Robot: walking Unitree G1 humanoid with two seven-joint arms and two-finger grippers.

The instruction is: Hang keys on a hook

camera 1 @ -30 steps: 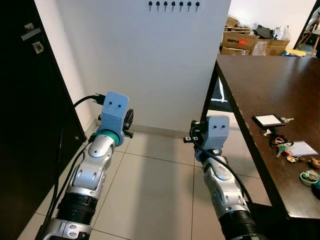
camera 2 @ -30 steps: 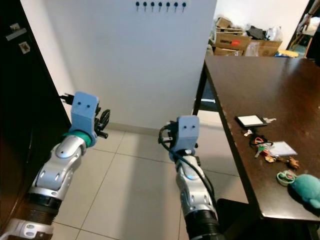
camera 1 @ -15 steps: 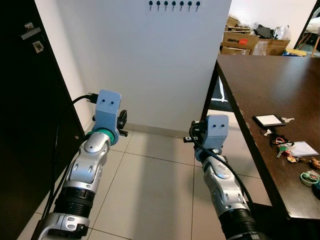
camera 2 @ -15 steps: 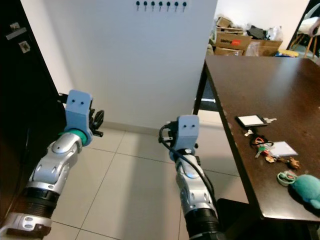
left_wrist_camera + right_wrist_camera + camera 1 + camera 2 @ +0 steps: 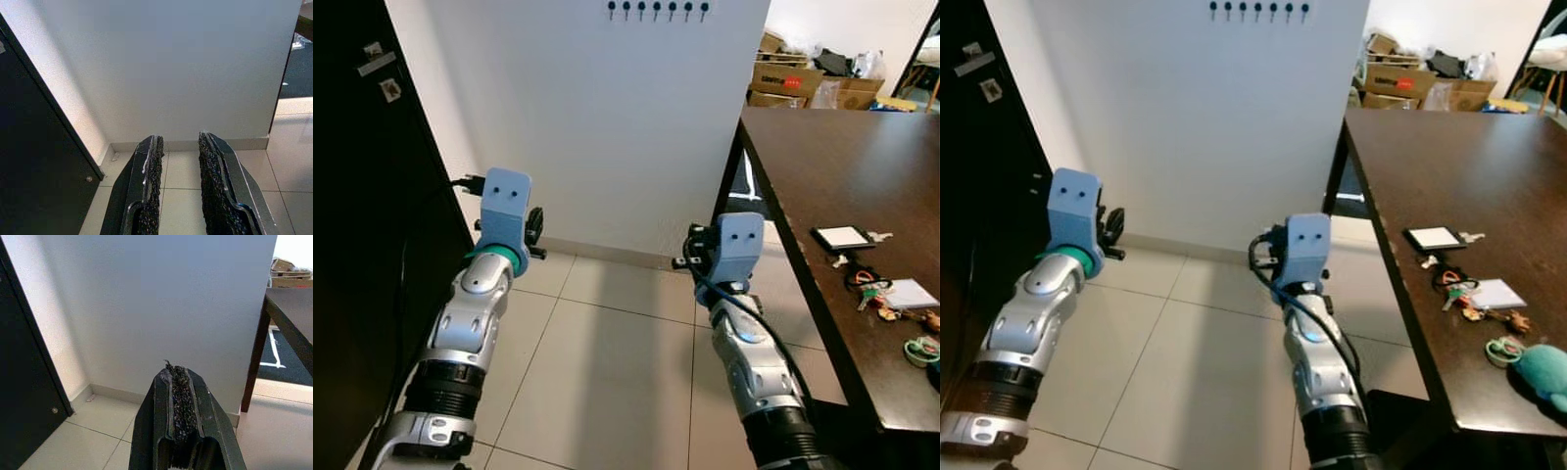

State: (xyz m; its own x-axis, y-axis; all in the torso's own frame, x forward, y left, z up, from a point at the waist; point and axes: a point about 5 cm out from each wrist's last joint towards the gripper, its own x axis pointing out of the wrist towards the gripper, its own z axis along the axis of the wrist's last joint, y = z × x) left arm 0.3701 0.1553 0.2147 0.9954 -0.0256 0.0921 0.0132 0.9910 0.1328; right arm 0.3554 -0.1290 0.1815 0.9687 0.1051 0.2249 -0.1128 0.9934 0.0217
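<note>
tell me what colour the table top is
Dark brown wooden table top, clearest in the left eye view.

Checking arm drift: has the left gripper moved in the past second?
Yes. The left gripper has swung toward the robot's left, closer to the dark door, away from the table.

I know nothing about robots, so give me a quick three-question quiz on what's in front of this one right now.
1. True or false: the keys hang from the hooks.
2. Which gripper is open? A. left gripper B. right gripper
3. Fill in: the keys lie on the dark ____.

Key: 1. False, they lie on the table. 2. A; the right one is shut on nothing. 3. table.
</note>
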